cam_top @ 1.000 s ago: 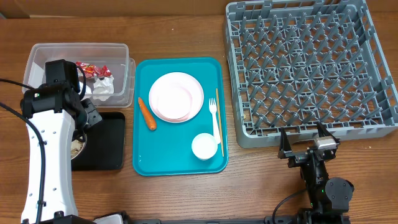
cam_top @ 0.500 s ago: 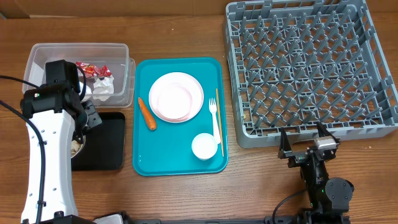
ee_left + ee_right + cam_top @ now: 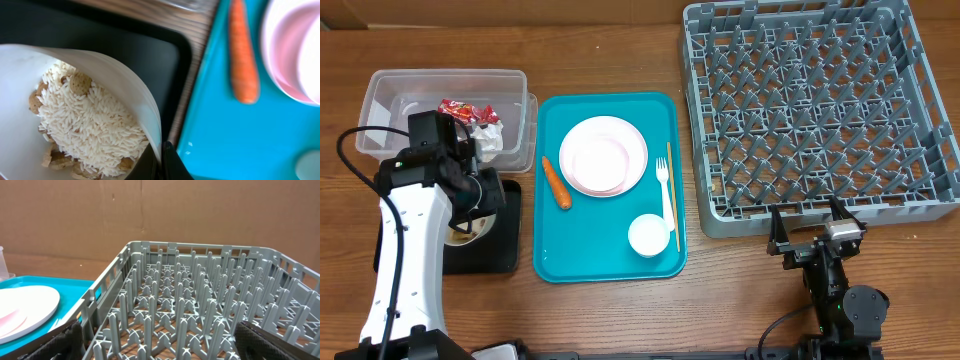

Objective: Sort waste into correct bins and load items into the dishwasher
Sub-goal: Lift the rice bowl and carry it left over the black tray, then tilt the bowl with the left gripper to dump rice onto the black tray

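We've got the left hand (image 3: 161, 161) clamped on the rim of the rice-filled bowl (image 3: 131, 86), over the black tray (image 3: 125, 45) at the surface's (image 3: 620, 320) left edge.

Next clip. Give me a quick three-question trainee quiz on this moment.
1. True or false: the dish rack already holds the pink plate.
2. What does the left hand grip? A carrot; B bowl of rice; C fork.
3. Fill in: the red wrapper lies in the clear ____.
Key: 1 false; 2 B; 3 tub.
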Action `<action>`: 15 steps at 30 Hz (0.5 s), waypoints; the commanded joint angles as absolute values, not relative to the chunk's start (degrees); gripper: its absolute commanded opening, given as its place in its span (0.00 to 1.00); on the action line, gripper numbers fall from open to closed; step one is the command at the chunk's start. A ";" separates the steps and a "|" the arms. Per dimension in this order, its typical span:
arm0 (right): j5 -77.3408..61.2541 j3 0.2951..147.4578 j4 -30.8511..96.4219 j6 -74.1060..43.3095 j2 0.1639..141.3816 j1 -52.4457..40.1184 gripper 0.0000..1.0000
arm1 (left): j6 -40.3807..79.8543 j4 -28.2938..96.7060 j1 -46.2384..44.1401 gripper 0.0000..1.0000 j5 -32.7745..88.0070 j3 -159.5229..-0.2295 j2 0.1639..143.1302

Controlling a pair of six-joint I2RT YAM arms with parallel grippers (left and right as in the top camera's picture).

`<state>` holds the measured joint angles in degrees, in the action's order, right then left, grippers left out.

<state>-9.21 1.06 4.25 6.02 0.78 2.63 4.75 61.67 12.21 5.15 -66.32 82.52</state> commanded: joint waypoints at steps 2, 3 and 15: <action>-9.52 0.45 3.95 5.58 0.16 2.96 1.00 | -2.42 62.35 14.79 0.04 16.67 -66.28 82.00; -9.50 0.45 3.95 5.58 0.16 2.96 1.00 | -3.46 62.70 15.46 0.04 18.09 -66.26 82.00; -9.52 0.45 3.95 5.58 0.16 2.96 1.00 | -10.09 60.88 28.10 0.04 35.81 -65.43 82.00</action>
